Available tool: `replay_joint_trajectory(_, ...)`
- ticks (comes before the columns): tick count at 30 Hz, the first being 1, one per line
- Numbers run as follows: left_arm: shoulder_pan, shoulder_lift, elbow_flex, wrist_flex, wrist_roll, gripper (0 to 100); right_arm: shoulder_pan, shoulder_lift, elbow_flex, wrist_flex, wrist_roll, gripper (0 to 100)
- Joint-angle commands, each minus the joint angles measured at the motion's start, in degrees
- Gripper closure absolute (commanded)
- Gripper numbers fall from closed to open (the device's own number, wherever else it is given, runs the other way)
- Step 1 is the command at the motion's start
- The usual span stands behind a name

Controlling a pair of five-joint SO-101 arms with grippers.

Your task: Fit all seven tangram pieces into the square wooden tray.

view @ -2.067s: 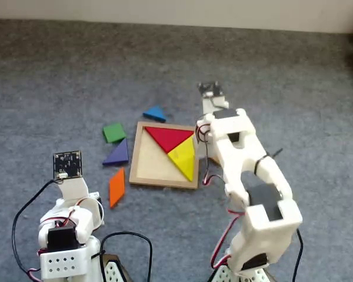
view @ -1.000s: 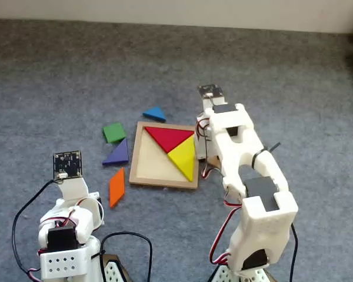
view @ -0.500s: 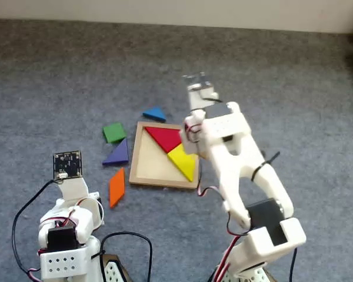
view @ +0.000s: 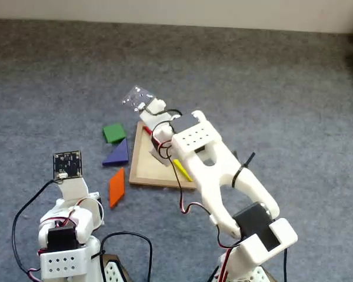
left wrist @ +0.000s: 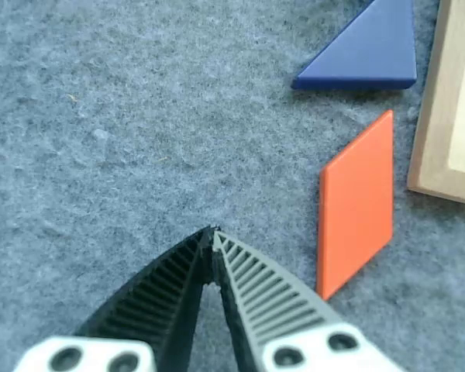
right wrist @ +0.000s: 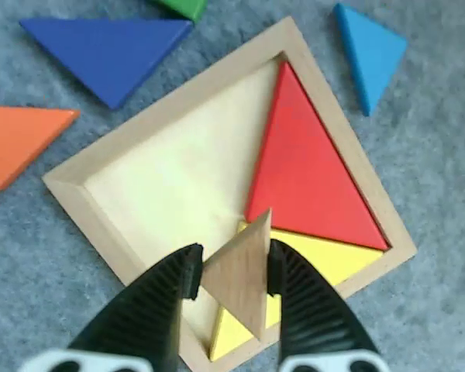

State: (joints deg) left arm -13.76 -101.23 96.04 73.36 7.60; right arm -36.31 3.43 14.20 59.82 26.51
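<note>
Tray [right wrist: 170, 101] holds a red triangle [right wrist: 306, 178] and yellow triangle [right wrist: 325, 260]; right fingers [right wrist: 170, 298] grasp a wooden triangle [right wrist: 239, 275] above it. Left fingers [left wrist: 256, 287] are clenched empty near the orange piece [left wrist: 356, 201].

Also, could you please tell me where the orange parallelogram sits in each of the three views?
High view: the orange parallelogram lies on the carpet off the tray's near-left corner.
Left wrist view: it lies between the left tool and the tray rim.
Right wrist view: it is cut by the frame edge, off a tray corner.
Shared landmark: the wooden tray.
</note>
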Motion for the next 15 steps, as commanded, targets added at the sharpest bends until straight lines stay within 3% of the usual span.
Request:
replay_joint_trajectory(1,0.66,-0.04,1.27,0.18,-0.09,99,-0.92,-3.47,-0.31,-0.92,-2.20,95.7)
replay_joint_trajectory(9,0.66,-0.04,1.27,0.18,-0.09,99,-0.57,-3.56,-0.22,-0.75,-36.22,95.7)
replay_joint_trajectory(15,0.66,-0.04,1.27,0.18,-0.09,99,-0.92,-3.82,2.77,-1.19,-49.05,96.1)
